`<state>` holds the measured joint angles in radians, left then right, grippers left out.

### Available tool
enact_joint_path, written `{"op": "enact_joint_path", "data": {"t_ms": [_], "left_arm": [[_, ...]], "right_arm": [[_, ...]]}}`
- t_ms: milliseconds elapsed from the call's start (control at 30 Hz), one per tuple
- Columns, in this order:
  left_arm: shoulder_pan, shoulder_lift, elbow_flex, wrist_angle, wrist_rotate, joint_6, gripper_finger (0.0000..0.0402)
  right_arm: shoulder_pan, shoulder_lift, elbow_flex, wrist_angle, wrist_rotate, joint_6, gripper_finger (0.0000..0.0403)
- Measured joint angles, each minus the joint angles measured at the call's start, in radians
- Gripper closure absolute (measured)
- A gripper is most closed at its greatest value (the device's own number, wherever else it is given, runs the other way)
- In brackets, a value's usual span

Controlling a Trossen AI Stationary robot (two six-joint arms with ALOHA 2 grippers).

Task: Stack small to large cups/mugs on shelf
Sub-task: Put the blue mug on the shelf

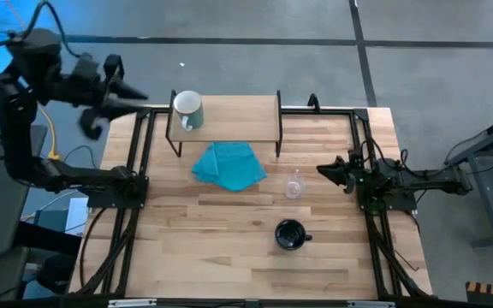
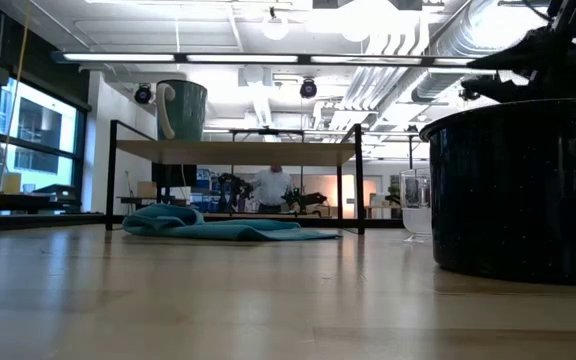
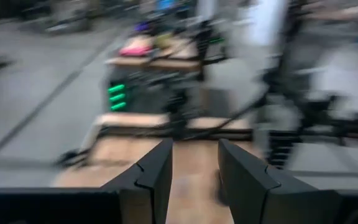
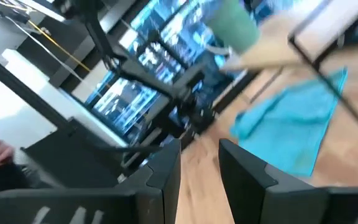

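Honestly nothing readable anywhere here. No lettering, logos, numbers or stickers show on the pale mug (image 1: 187, 109), the black mug (image 1: 290, 233) or the glass cup (image 1: 294, 185), and the shelf (image 1: 229, 120) and bench (image 1: 229, 257) are plain wood. The screens glowing in the room behind are too blurred to make out any characters.

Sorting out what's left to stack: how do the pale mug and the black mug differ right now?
The pale mug stands on the shelf, at its left end; the black mug stands on the table, nearer the front. The pale mug is whitish-green, the black mug dark and speckled. Both are upright, handled, and free of either gripper.
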<state>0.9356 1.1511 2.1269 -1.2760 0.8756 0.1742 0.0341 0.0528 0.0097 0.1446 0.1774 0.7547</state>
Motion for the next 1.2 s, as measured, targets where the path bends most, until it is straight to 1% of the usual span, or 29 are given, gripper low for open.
{"op": "enact_joint_path", "data": {"t_ms": [67,133,200,267,433,600,733,967,1100,1200], "left_arm": [[0.000,-0.015,0.000,-0.003,0.106,-0.003,0.0284],[0.000,-0.030,0.000,-0.011,0.183,-0.003,0.0284],[0.000,-0.044,0.000,-0.020,0.238,-0.003,0.0284],[0.000,-0.060,-0.001,-0.037,0.265,-0.002,0.0284],[0.000,-0.118,-0.044,-0.042,0.270,-0.008,0.0284],[0.000,-0.148,-0.112,-0.043,0.253,-0.110,0.0284],[0.000,-0.152,-0.120,-0.036,0.239,-0.154,0.0284],[0.000,-0.142,-0.119,0.024,0.185,-0.133,0.0284],[0.000,-0.130,-0.119,0.038,0.185,-0.096,0.0284],[0.000,-0.123,-0.124,0.042,0.187,-0.086,0.0284]], "right_arm": [[0.000,0.000,0.000,0.017,0.022,-0.032,0.0302],[0.000,0.000,0.000,0.025,0.032,-0.061,0.0302],[0.000,0.000,0.000,0.025,0.034,-0.087,0.0302],[0.000,0.000,0.000,0.025,0.036,-0.109,0.0302],[0.000,0.000,0.000,0.039,0.037,-0.154,0.0302],[0.000,0.000,0.000,0.040,0.036,-0.161,0.0302],[0.000,0.000,0.000,0.040,0.016,-0.196,0.0302],[0.000,0.000,0.000,0.040,0.012,-0.221,0.0302],[0.000,0.000,0.000,0.041,0.029,-0.174,0.0302],[0.000,0.000,0.000,0.040,0.031,-0.182,0.0302]]}}
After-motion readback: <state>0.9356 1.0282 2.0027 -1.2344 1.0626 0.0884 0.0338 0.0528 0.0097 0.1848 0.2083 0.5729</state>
